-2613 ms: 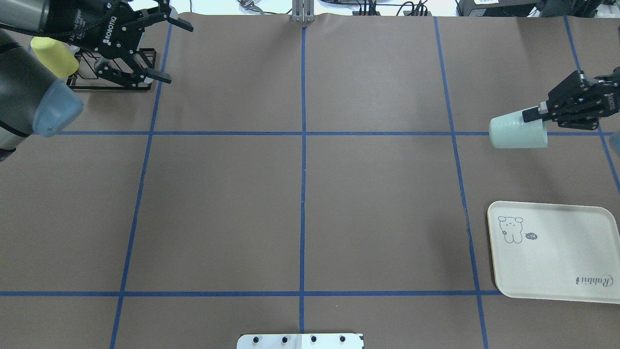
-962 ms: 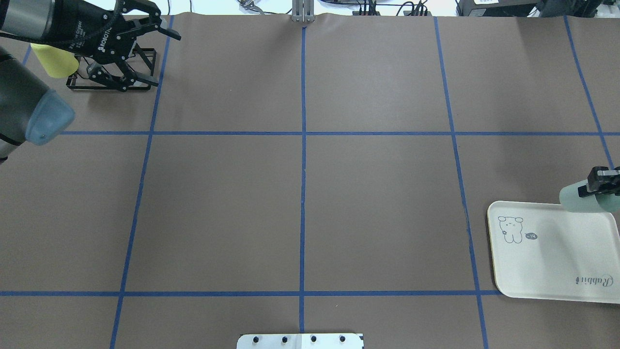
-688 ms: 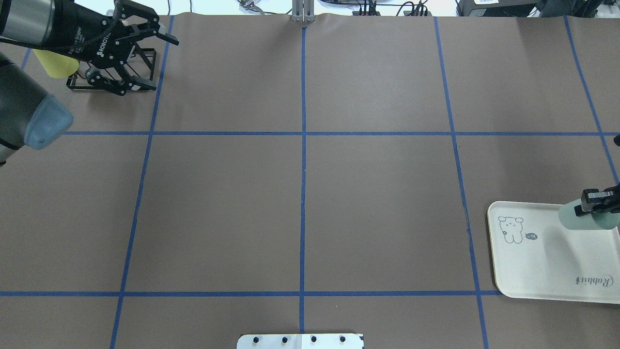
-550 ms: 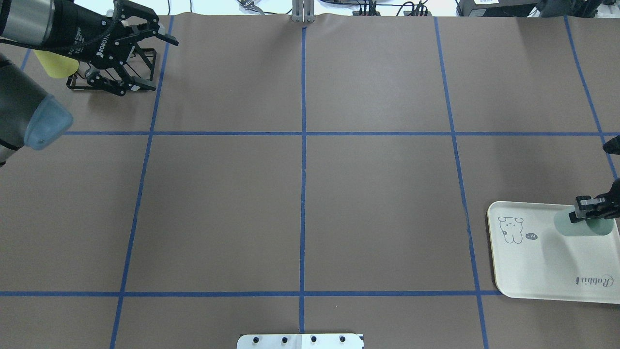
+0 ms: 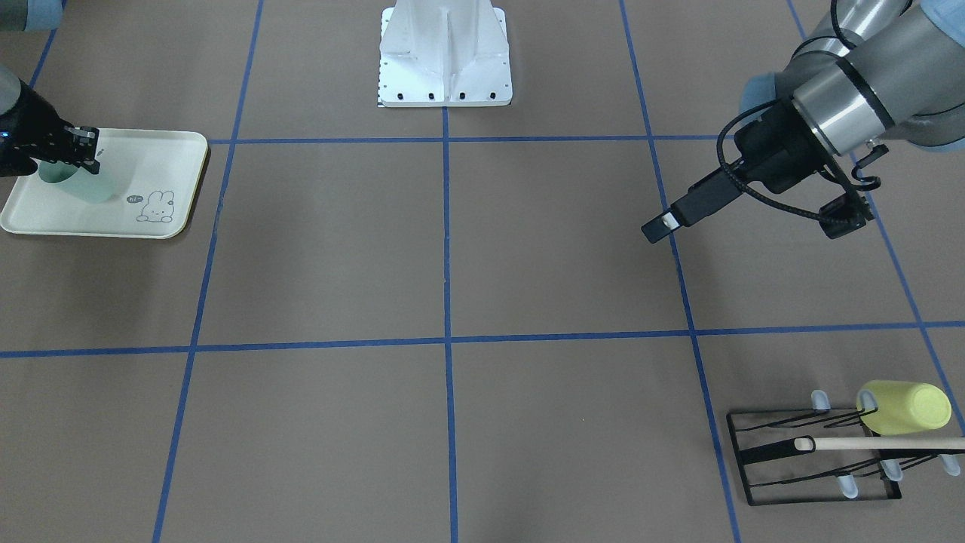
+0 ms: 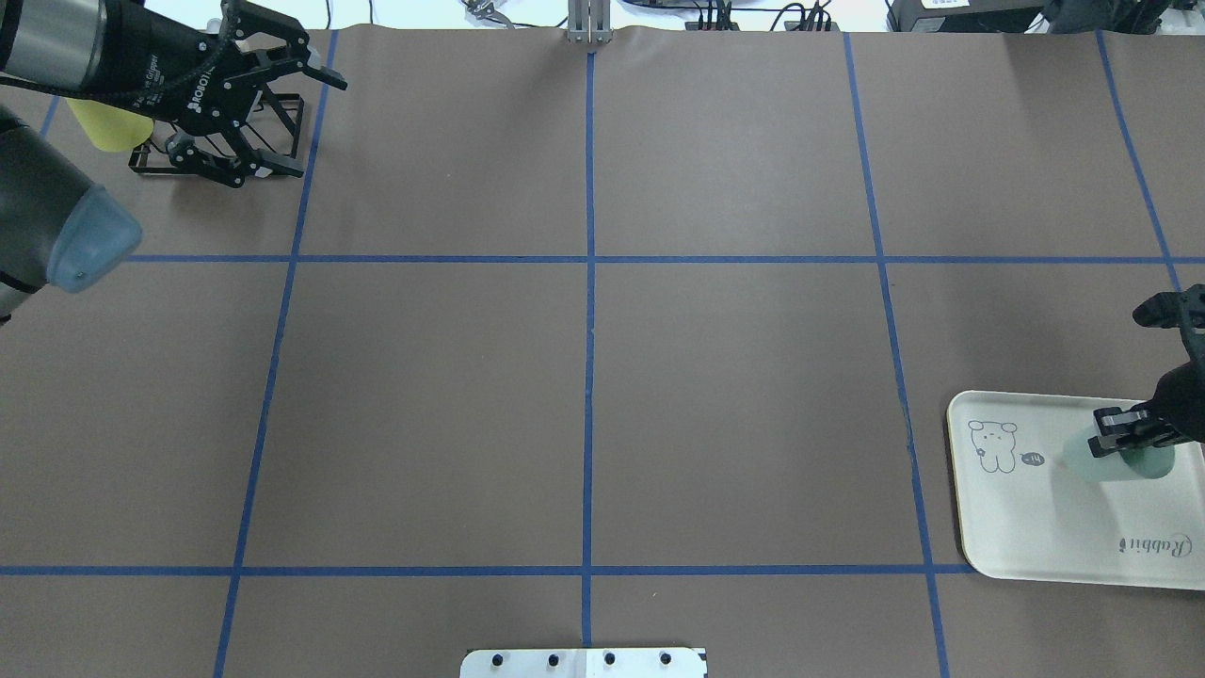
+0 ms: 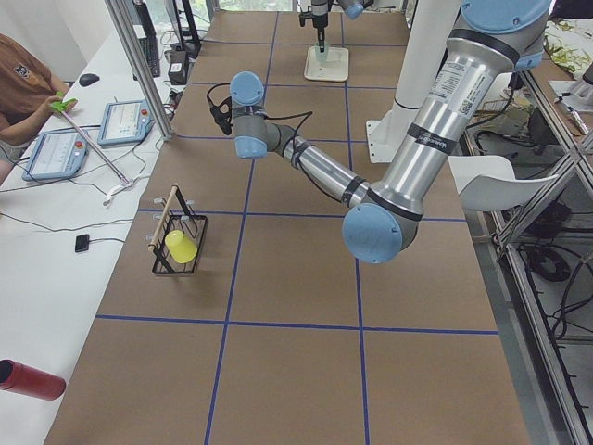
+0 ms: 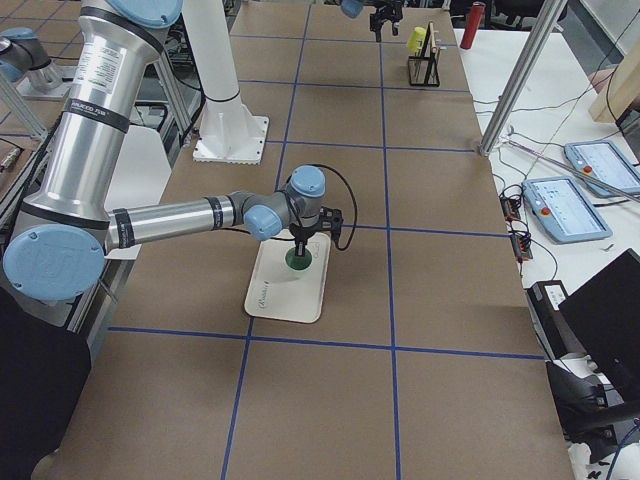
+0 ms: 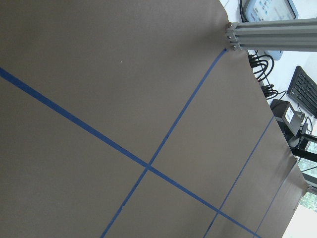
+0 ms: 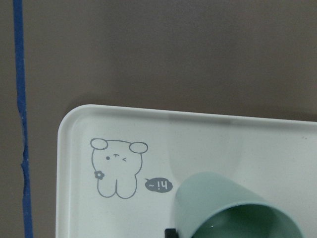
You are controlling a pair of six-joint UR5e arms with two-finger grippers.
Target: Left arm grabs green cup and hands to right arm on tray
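Note:
The pale mint-green cup (image 6: 1125, 461) hangs tilted in my right gripper (image 6: 1120, 431), which is shut on its rim. It is over the far right part of the cream rabbit tray (image 6: 1036, 527). The cup's base is low over the tray; I cannot tell whether it touches. The right wrist view shows the cup (image 10: 223, 208) from above, beside the rabbit drawing on the tray (image 10: 99, 218). In the front-facing view the cup (image 5: 83, 188) and gripper (image 5: 81, 153) are over the tray (image 5: 162, 154). My left gripper (image 6: 315, 122) is open and empty, in front of the rack at the far left.
A black wire rack (image 5: 814, 460) with a wooden rod holds a yellow-green cup (image 5: 905, 407) at the far left corner; in the overhead view the cup (image 6: 108, 132) is partly behind my left arm. The white robot base (image 5: 445, 60) stands at the near edge.
My right gripper has carried the green cup from the far right of the table back over the tray and lowered it. My left gripper has drawn back slightly towards the rack, still open.

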